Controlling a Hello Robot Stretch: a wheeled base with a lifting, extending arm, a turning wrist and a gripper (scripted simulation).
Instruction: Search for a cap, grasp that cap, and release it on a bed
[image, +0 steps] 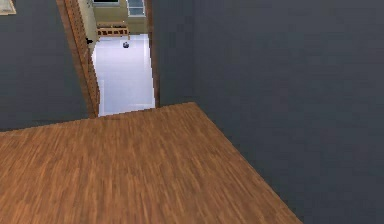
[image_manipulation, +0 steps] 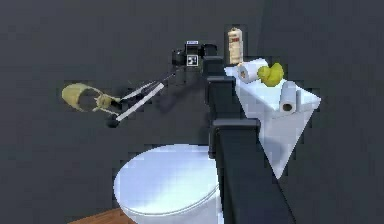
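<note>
In the arm side view a tan, rounded thing shaped like a cap (image_manipulation: 84, 97) hangs in front of the dark wall, clear of every surface. It is at the far end of my gripper (image_manipulation: 112, 110), which holds it. The thin fingers (image_manipulation: 140, 97) run left from the gripper's dark body. The dark arm bar (image_manipulation: 240, 160) rises from the bottom edge over a white toilet.
The white toilet (image_manipulation: 165, 185) stands below the arm. Its tank (image_manipulation: 285, 125) carries paper rolls, a yellow-green thing (image_manipulation: 269, 72) and a bottle (image_manipulation: 235, 45). In the forward view, wood floor (image: 130, 165) leads to a doorway (image: 125, 70) between dark walls, with a white floor beyond.
</note>
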